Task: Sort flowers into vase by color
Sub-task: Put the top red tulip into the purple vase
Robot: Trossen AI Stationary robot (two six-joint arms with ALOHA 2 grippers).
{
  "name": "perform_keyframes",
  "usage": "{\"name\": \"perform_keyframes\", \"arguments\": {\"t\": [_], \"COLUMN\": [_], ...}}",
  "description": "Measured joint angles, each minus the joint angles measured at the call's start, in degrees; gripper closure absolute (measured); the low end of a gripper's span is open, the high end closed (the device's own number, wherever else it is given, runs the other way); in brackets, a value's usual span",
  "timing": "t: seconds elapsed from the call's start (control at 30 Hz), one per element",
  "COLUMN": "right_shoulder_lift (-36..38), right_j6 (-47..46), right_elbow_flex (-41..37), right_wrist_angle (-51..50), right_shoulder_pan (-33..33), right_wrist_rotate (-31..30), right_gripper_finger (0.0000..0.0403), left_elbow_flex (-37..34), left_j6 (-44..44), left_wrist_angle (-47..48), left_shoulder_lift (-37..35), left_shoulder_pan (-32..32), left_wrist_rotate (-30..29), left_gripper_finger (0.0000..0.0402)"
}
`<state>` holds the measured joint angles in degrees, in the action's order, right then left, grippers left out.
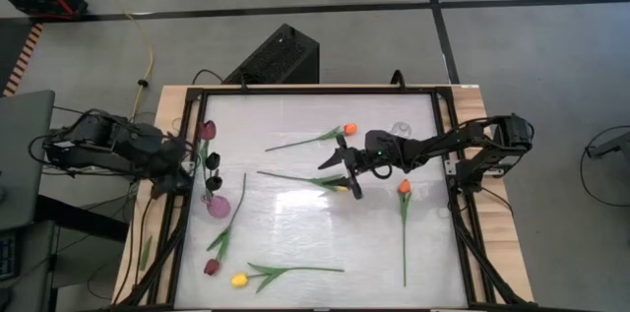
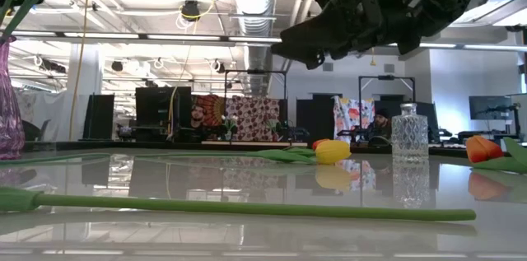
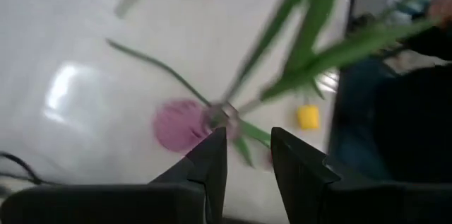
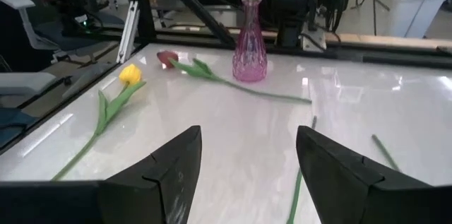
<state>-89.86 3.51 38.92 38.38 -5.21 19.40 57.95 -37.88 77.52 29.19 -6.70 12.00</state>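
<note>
A pink glass vase (image 1: 218,204) stands near the table's left edge, with green stems and a maroon tulip head (image 1: 208,130) rising from its neck (image 3: 220,116). My left gripper (image 3: 248,159) hovers above that neck, fingers a little apart with nothing between them. My right gripper (image 1: 351,171) is partly open in mid-table, raised above a yellow tulip (image 1: 340,187) lying flat. Also flat on the table are two orange tulips (image 1: 349,128) (image 1: 404,187), a maroon tulip (image 1: 211,266) and another yellow one (image 1: 237,280). A clear glass vase (image 1: 401,133) stands beyond the right gripper.
A black frame (image 1: 448,155) rails the table on all sides. The long stems (image 1: 404,243) (image 1: 305,270) lie across the white tabletop. In the low view a stem (image 2: 247,206) lies close in front, and the right gripper (image 2: 362,14) hangs high above the surface.
</note>
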Motion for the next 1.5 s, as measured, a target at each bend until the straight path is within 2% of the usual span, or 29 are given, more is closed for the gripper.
{"name": "perform_keyframes", "arguments": {"t": [0.2,0.27,0.37,0.43,0.53,0.6,0.73,0.83,0.93,1.0,1.13,1.17,1.37,1.5], "right_shoulder_lift": [0.0,0.0,-0.8,-2.0,-4.6,-7.1,-14.5,-20.3,-24.8,-27.1,-31.5,-32.8,-41.1,-46.7], "right_j6": [0.0,-0.5,-0.9,-0.6,-0.4,-0.4,-0.5,-0.4,-0.1,-0.1,-0.4,-0.3,-3.6,-4.9], "right_elbow_flex": [0.1,1.5,5.6,8.9,15.5,20.5,31.6,40.9,48.6,52.8,60.6,62.6,74.9,84.3], "right_wrist_angle": [-0.1,0.8,0.8,0.6,0.6,1.0,0.9,0.9,0.6,0.5,0.4,0.4,-0.2,0.3], "right_shoulder_pan": [-0.6,-0.1,1.3,2.1,2.6,2.6,2.6,2.6,2.0,1.4,-0.3,-0.7,-1.2,-0.7], "right_wrist_rotate": [-0.3,-2.6,-6.2,-6.3,-6.3,-6.4,-6.5,-6.6,-6.9,-7.4,-7.7,-7.8,-7.7,-6.8], "right_gripper_finger": [0.0145,0.0145,0.0145,0.0145,0.0147,0.0153,0.0173,0.0198,0.0244,0.0286,0.0376,0.0385,0.0367,0.038], "left_elbow_flex": [0.0,0.0,0.7,2.4,6.4,9.3,13.5,14.3,14.3,14.3,14.3,14.3,14.3,14.3], "left_j6": [-7.3,-8.3,-8.1,-6.7,-2.9,1.3,11.3,14.7,15.2,15.2,15.2,15.2,17.2,17.2], "left_wrist_angle": [0.2,0.2,1.3,3.4,6.2,6.4,4.8,4.6,4.7,4.6,4.5,4.5,4.5,4.5], "left_shoulder_lift": [0.0,0.0,0.1,0.4,1.0,1.3,1.5,1.5,1.5,1.5,1.5,1.5,1.5,1.5], "left_shoulder_pan": [0.0,0.0,0.0,0.0,0.0,0.0,0.0,0.0,0.0,0.0,0.0,0.0,0.0,0.0], "left_wrist_rotate": [4.9,5.6,5.1,2.3,-6.7,-14.6,-35.9,-53.2,-63.4,-65.5,-65.7,-65.7,-65.8,-66.3], "left_gripper_finger": [0.0303,0.0303,0.0303,0.0303,0.0303,0.0303,0.0303,0.0303,0.0303,0.0303,0.0303,0.0303,0.0304,0.0304]}}
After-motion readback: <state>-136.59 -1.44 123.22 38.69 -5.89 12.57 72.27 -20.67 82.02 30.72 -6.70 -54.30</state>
